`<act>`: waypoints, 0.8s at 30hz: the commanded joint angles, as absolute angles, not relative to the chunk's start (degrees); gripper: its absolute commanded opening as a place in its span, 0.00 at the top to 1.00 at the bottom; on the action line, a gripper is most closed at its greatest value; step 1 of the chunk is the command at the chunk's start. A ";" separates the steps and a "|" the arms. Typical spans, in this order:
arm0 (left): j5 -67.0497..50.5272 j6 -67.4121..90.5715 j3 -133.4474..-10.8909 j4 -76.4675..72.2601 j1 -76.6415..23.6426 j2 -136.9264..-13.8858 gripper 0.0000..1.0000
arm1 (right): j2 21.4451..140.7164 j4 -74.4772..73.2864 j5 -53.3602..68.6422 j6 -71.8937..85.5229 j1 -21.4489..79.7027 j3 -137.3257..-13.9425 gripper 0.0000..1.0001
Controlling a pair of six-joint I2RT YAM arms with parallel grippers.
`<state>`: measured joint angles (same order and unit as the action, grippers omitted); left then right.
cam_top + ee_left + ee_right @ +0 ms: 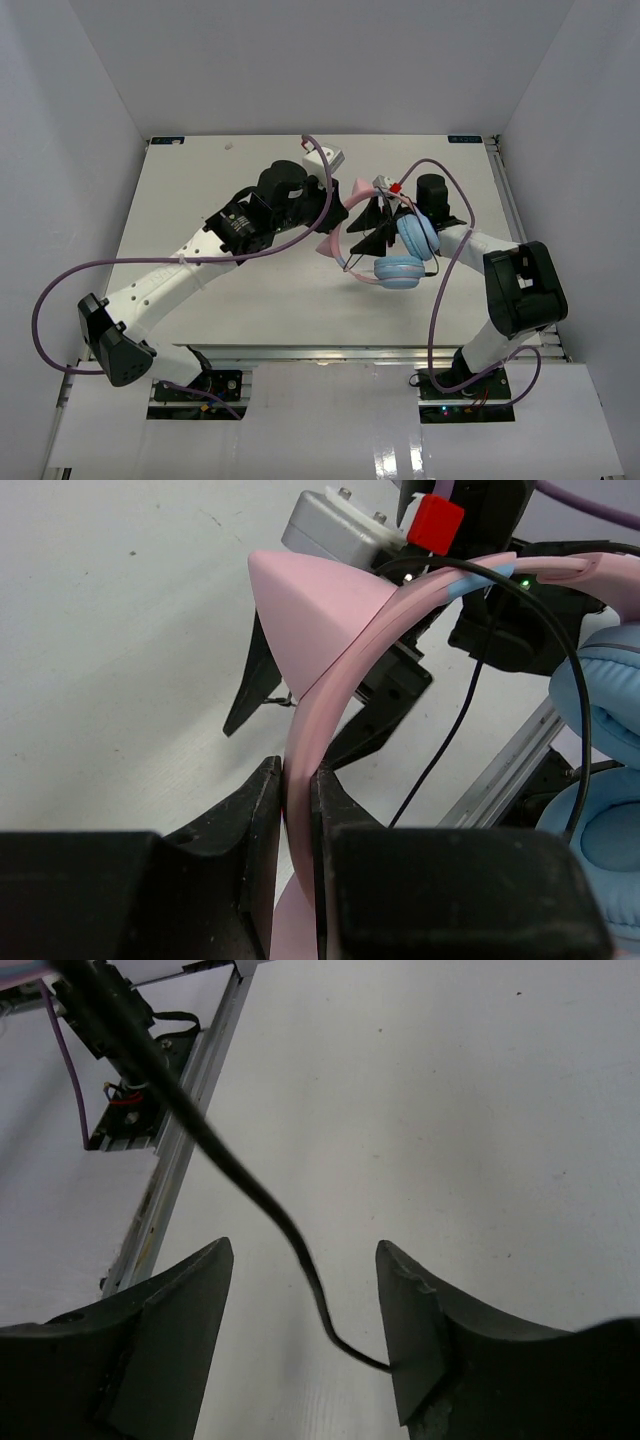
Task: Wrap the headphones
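Headband [335,680] pinched tight in left gripper [297,785]; right gripper [305,1255] agape, cable [245,1180] from 11 o'clock loose between fingers [170,1320]; we risk cable slipping free, wrap slackening.

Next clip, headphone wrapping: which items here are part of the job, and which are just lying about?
Part of the job:
- headphones
- their pink headband, clamped in the left claw
- their thin black cable, passing through the open right claw

Just there:
- purple robot cables
- table
- metal rail
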<state>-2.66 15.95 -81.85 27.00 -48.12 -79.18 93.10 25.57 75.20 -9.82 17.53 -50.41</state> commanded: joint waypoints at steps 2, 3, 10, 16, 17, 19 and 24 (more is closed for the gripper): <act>-3.79 18.54 -85.98 24.17 -48.25 -77.65 1.00 | 95.56 36.88 75.07 1.35 18.17 -50.42 0.69; -3.47 18.51 -86.04 24.28 -48.25 -77.43 1.00 | 95.46 36.95 74.80 1.54 18.02 -50.20 0.80; -2.32 18.07 -83.61 26.22 -48.25 -75.36 1.00 | 91.29 55.75 73.75 16.13 11.69 -46.06 0.92; -3.46 18.60 -80.45 26.46 -48.25 -74.12 1.00 | 95.19 90.75 73.39 46.37 2.63 -47.23 0.92; -3.77 18.65 -80.13 26.62 -48.25 -74.07 1.00 | 96.38 95.16 73.31 50.56 1.47 -48.41 0.92; -4.11 18.72 -79.72 27.03 -48.25 -74.07 1.00 | 97.95 103.03 72.97 58.23 -0.48 -50.71 0.92; -4.14 18.55 -78.04 27.60 -48.25 -73.69 1.00 | 98.70 106.50 72.73 63.77 -4.29 -54.11 0.92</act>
<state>-2.37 16.62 -78.44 29.88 -48.12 -77.39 98.59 71.78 73.19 52.60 -2.11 -50.55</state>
